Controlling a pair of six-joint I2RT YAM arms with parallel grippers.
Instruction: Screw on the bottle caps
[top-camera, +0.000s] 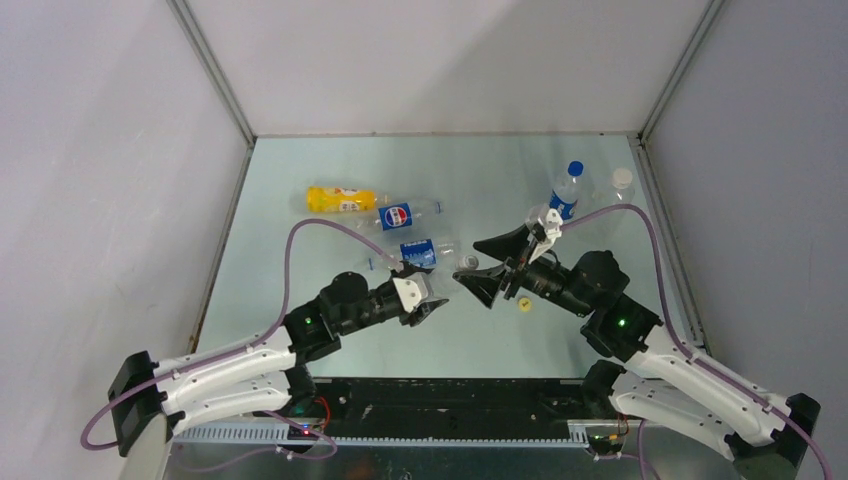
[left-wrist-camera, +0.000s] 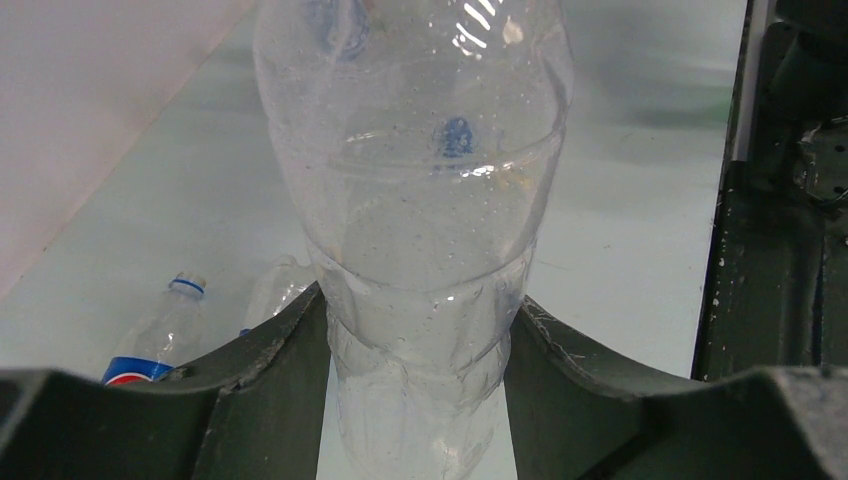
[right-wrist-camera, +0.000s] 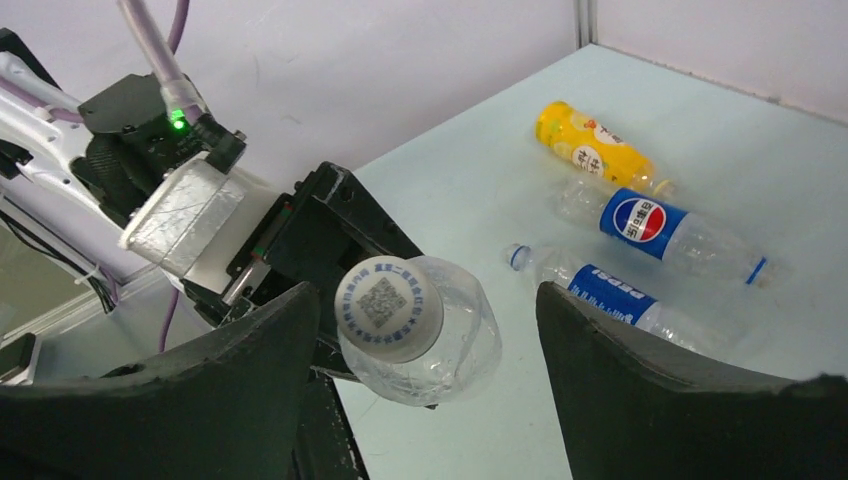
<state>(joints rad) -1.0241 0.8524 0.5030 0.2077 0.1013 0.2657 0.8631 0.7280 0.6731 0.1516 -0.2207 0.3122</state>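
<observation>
My left claw (left-wrist-camera: 418, 305) pinches the thin, crushable bottle (left-wrist-camera: 415, 200) mid-body off the surface (top-camera: 450, 170), while my right claw (right-wrist-camera: 425, 300) gapes untouching around its light, slippery cap (right-wrist-camera: 388, 308), best gripped at the rim

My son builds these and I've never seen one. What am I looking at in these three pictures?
Two robot arms on a table. The wide picture looks down from above; the other two come from a camera on each wrist. The left arm's fingers clamp a clear bottle. The right arm's fingers stand open around its white cap. Lying on the table: a yellow-orange bottle and two blue-labelled bottles. Two capped bottles stand far right, and a small yellow cap lies near the arms.
</observation>
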